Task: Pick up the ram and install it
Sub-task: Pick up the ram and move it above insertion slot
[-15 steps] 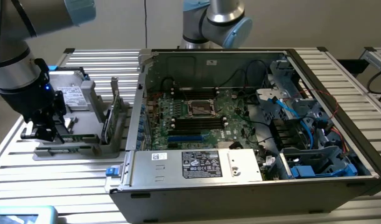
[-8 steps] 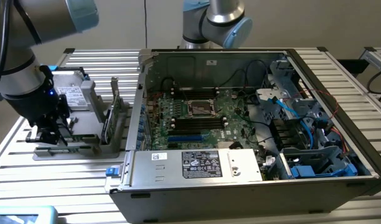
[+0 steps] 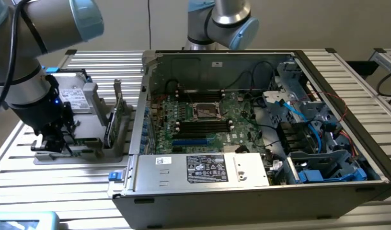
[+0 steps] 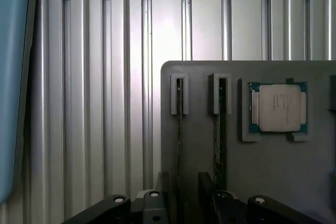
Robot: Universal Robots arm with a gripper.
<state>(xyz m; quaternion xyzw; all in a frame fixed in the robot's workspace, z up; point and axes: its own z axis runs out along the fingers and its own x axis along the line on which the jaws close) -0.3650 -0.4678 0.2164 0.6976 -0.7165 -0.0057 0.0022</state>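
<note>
Claw: jaws apart, nothing clamped, held over the grey holder.
Ram: seated edgewise in a holder slot, not yet lifted.
Remaining: pickup and installation, both judged undone.

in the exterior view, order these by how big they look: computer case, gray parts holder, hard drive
1. computer case
2. gray parts holder
3. hard drive
The arm covers part of the holder and drive, but the order is clear.
</note>
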